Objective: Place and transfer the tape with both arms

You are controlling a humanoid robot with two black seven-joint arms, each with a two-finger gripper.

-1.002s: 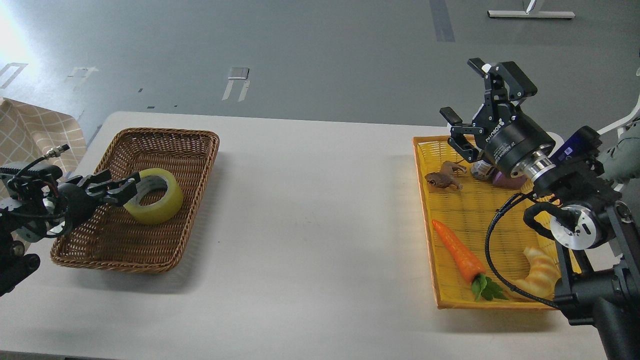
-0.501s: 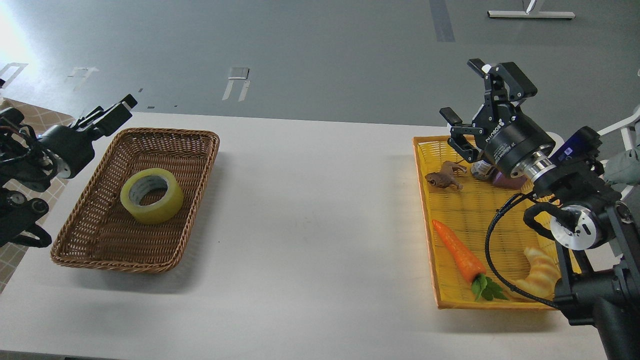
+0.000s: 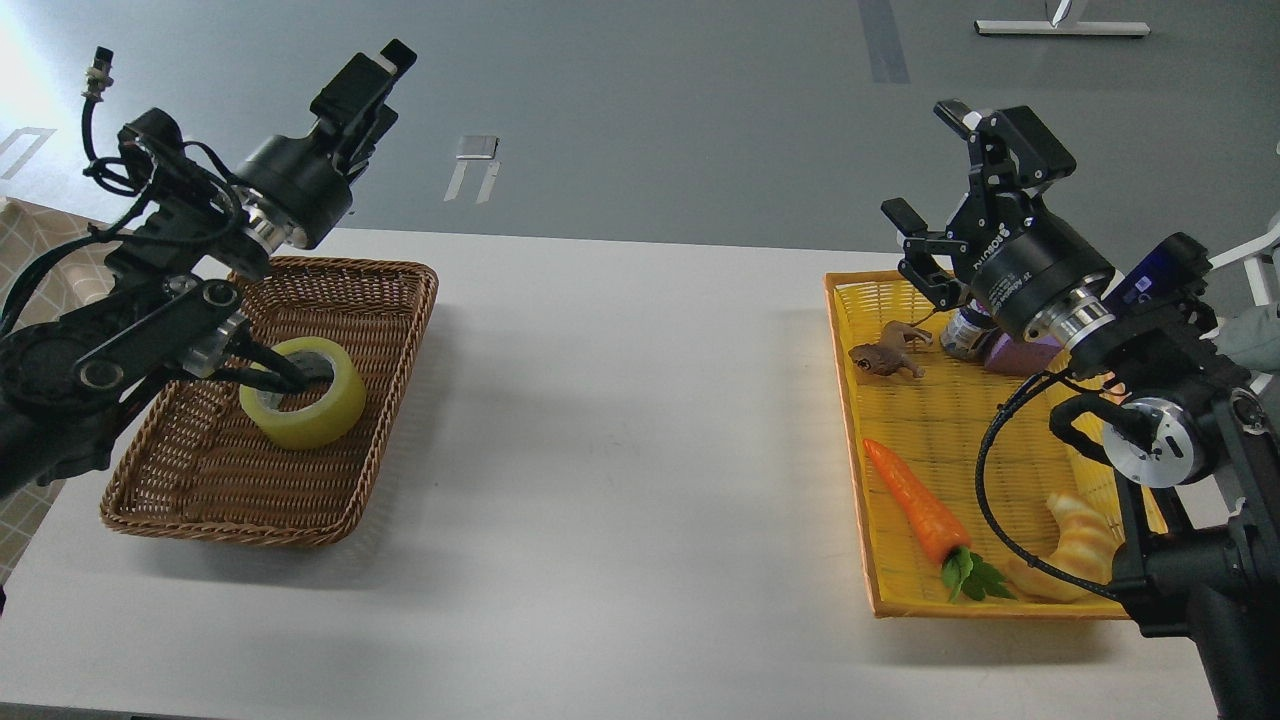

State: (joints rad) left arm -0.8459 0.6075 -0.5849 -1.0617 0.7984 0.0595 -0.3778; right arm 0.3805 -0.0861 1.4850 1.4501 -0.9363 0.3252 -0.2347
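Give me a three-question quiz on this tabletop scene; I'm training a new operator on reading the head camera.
1. True or false: the tape lies in the wicker basket.
2. Which item is in the yellow tray? A) carrot B) banana C) cup
3. Fill in: the right claw is ____ and holds nothing.

Key:
1. True. The tape rests flat in the basket, and the left claw is raised well above it, apart from it.
2. A. The carrot lies in the tray beside a croissant and a brown toy animal.
3. Open. Its fingers are spread wide above the tray's far end.
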